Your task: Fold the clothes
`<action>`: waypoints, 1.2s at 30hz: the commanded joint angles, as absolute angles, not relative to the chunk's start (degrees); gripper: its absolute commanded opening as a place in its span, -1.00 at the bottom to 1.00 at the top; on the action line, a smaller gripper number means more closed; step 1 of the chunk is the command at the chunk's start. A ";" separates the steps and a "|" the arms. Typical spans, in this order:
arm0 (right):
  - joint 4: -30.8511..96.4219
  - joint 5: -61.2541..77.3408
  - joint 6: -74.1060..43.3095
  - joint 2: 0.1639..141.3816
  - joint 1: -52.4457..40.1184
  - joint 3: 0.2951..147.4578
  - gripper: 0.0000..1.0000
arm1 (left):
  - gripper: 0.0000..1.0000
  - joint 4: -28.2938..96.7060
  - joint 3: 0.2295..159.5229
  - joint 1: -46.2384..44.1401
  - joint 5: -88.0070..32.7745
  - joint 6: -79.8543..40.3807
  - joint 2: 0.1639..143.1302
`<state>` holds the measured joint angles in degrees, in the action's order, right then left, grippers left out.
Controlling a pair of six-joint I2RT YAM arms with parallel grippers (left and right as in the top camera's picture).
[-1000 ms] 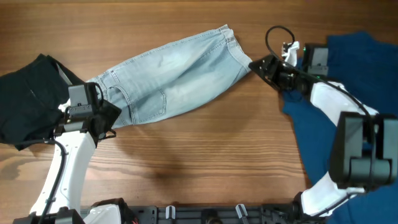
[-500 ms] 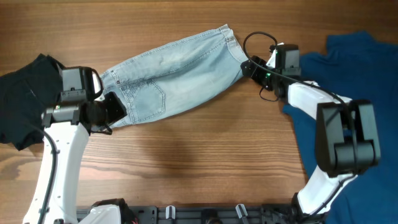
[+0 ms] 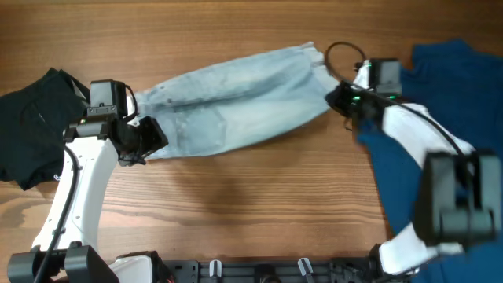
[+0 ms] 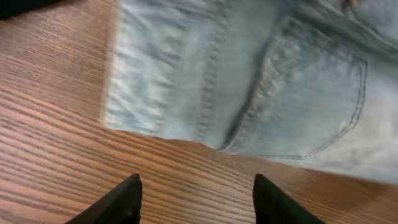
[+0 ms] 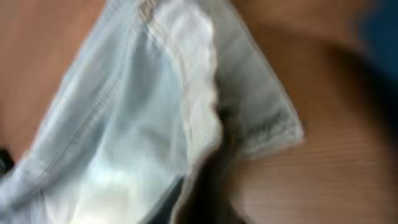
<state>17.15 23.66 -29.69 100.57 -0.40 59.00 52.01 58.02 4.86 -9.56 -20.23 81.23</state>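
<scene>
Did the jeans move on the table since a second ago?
Yes. The jeans slid to the right. Their narrow end now lies closer to the blue top, which stayed put.

LEFT ARM: forearm runs toward 1 o'clock, wrist bent | left gripper (image 3: 151,135): points to 3 o'clock, fingers (image 4: 127,200) spread, nothing between | RIGHT ARM: forearm reaches toward 10 o'clock, motion-blurred | right gripper (image 3: 336,99): clamped on hem of light-blue denim jeans (image 3: 236,110)
</scene>
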 commanded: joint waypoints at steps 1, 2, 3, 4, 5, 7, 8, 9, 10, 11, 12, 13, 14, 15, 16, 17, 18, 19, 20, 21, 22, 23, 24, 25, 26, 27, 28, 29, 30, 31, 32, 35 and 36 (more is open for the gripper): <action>27.79 20.34 -19.42 88.68 0.14 58.98 0.99 | 0.19 50.04 58.11 4.60 -10.24 -19.44 81.45; 30.39 19.00 -19.38 86.65 0.23 58.98 0.99 | 0.21 49.67 58.11 4.60 -10.26 -19.44 81.45; 32.80 18.65 -18.37 83.85 0.38 59.00 0.99 | 0.21 49.15 58.11 4.60 -10.68 -18.70 81.45; 34.00 18.68 -17.98 81.28 0.43 58.98 0.99 | 0.09 47.72 58.11 4.60 -13.06 -16.36 81.45; 34.39 19.40 -18.00 79.59 0.40 58.98 0.99 | -0.11 45.43 58.11 4.60 -15.94 -14.28 81.45; 33.89 22.81 -16.08 77.45 0.40 59.00 1.00 | -0.65 39.62 58.11 4.36 -17.45 -8.43 82.39; 33.95 23.77 -16.12 77.49 0.40 58.98 1.00 | -0.80 37.80 58.11 4.27 -16.91 -7.29 83.90; 34.17 23.92 -16.12 77.67 0.40 58.98 0.99 | -0.92 36.49 58.11 4.27 -15.86 -6.50 86.37; 34.41 23.86 -16.58 77.69 0.40 58.98 0.99 | -0.92 35.29 58.11 4.29 -14.63 -6.37 88.95; 34.44 23.92 -16.71 77.76 0.40 58.98 0.99 | -0.92 33.63 58.11 4.29 -14.26 -6.35 91.44; 34.39 23.90 -16.67 77.78 0.40 58.98 0.99 | -0.92 31.07 58.11 4.29 -14.24 -6.35 94.24; 34.37 23.88 -16.69 77.95 0.40 58.98 0.99 | -0.92 27.24 58.11 4.36 -13.34 -6.52 97.47; 34.41 24.10 -16.69 78.06 0.40 58.98 1.00 | -0.78 23.00 58.11 4.56 -10.15 -9.69 100.49; 34.72 24.08 -16.64 78.17 0.40 58.98 0.99 | -0.68 19.77 58.11 5.15 -5.26 -15.51 102.85; 34.89 24.08 -16.49 78.30 0.40 58.98 0.99 | -0.60 18.20 58.11 6.07 -1.65 -20.67 104.33; 34.92 24.03 -16.40 78.39 0.40 58.96 0.99 | -0.57 17.47 58.11 6.96 -1.26 -23.29 105.06; 34.44 24.53 -14.70 78.54 0.34 58.87 1.00 | -0.52 17.17 58.11 7.84 -2.63 -23.90 105.30; 33.98 25.89 -10.48 78.74 -0.03 58.78 0.99 | -0.48 17.34 58.11 8.56 -3.99 -23.81 105.30; 33.23 25.96 -8.73 79.35 -0.84 58.72 0.99 | -0.40 17.87 58.11 8.99 -5.39 -22.70 105.27; 32.23 25.45 -8.82 80.58 -1.87 58.72 0.96 | -0.35 18.81 58.11 9.17 -6.39 -21.43 105.27; 31.11 25.34 -9.17 82.21 -2.76 58.72 0.89 | -0.32 20.01 58.11 9.17 -7.14 -20.40 105.23; 29.45 25.34 -9.50 84.68 -3.81 58.72 0.73 | -0.28 20.73 58.11 9.13 -8.32 -19.42 105.12; 26.00 25.34 -13.13 88.82 -4.97 58.72 0.46 | -0.26 21.56 58.11 9.13 -10.68 -17.78 104.90; 22.26 25.34 -16.71 92.55 -5.67 58.72 0.33 | -0.24 22.61 58.24 9.13 -12.40 -16.67 104.33; 18.09 25.36 -20.01 96.62 -6.07 58.72 0.08 | -0.24 24.16 58.61 9.13 -12.64 -16.67 103.24; 15.38 25.69 -22.26 99.20 -6.17 58.72 -0.01 | -0.23 25.26 58.96 9.13 -12.64 -16.56 102.19; 12.58 26.09 -24.12 101.69 -6.17 58.72 -0.22 | -0.23 26.11 59.29 9.13 -12.67 -15.73 100.97; 8.75 27.22 -25.28 104.60 -6.15 58.72 -0.35 | -0.21 27.99 59.94 9.13 -12.93 -14.50 98.67; 6.13 28.29 -25.89 106.02 -6.15 58.72 -0.35 | -0.21 29.21 60.07 9.10 -13.69 -14.09 97.03; 3.27 29.71 -25.93 107.28 -6.15 58.72 -0.34 | -0.21 29.93 60.07 9.10 -14.09 -14.09 96.07; -0.45 29.76 -29.23 109.43 -6.17 58.74 -0.17 | -0.19 32.56 60.07 9.10 -14.15 -14.09 94.32; 0.54 32.99 -25.71 111.09 -6.15 60.40 0.24 | -0.17 38.24 60.07 9.13 -14.17 -13.67 93.80; 8.75 32.73 -19.99 110.78 -6.15 64.45 0.36 | -0.17 39.29 60.07 9.13 -14.20 -13.65 93.67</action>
